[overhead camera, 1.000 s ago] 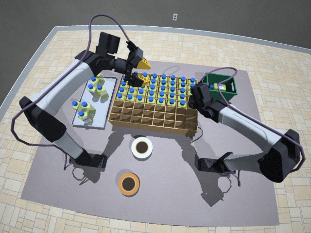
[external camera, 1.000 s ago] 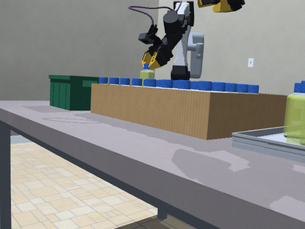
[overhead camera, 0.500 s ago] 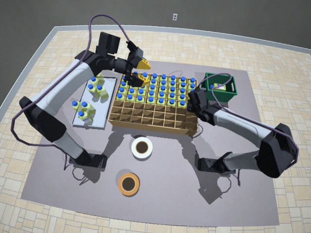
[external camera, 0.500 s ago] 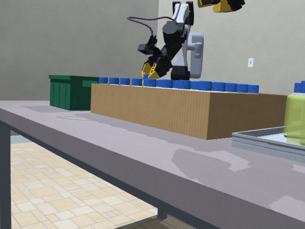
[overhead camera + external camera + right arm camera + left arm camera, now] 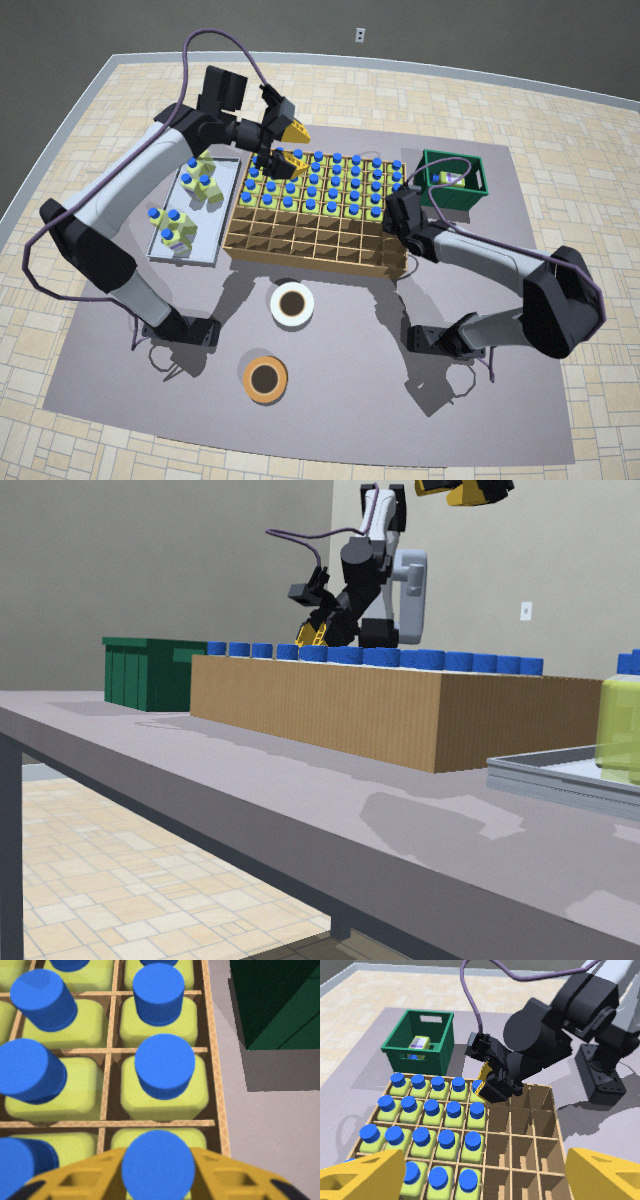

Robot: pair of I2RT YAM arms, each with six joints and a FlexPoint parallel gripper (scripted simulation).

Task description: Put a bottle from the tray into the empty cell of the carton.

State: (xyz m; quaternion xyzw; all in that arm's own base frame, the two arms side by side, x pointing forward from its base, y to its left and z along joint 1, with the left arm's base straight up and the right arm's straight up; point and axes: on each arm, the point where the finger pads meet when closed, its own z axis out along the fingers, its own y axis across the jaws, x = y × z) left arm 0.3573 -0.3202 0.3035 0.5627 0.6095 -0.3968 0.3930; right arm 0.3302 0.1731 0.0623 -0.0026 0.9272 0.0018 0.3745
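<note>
The right gripper is shut on the blue cap of a bottle. That bottle stands down in the right-end cell of the front filled row of the carton, its cap about level with its neighbours. In the top view the right arm hides this cell. The left gripper is open and empty, high above the carton's back left part; its fingers also frame the left wrist view. Several yellow-green bottles stand in the grey tray left of the carton.
Several rows of empty cells lie at the carton's front. A green crate with a lying bottle stands right of the carton. A white cup and an orange cup stand in front.
</note>
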